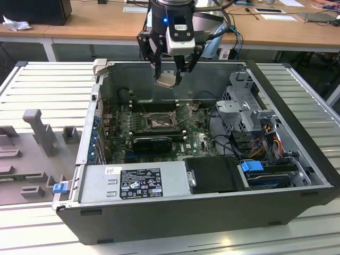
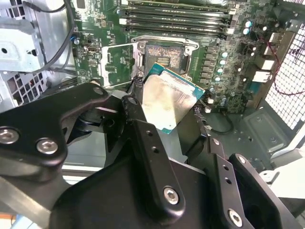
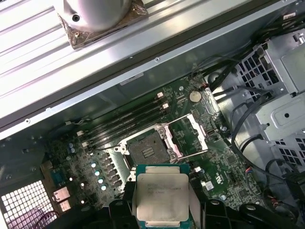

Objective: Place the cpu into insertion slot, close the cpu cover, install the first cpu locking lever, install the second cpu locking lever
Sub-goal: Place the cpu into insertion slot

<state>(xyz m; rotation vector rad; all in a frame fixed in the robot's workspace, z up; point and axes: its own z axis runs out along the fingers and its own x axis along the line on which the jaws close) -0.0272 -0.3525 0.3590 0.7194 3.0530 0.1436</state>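
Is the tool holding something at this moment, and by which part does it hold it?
Yes: the tool holds the thin square silvery-grey cpu by its two opposite side edges.

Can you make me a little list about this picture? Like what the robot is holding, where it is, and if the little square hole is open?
holding: the cpu, pinched between the jaws of the gripper
where: up in the air over the open computer case, above the board
slot: the insertion slot is empty, dark centre showing
lid: the cpu cover is flipped open beside the slot
job so far: cpu not yet in the slot
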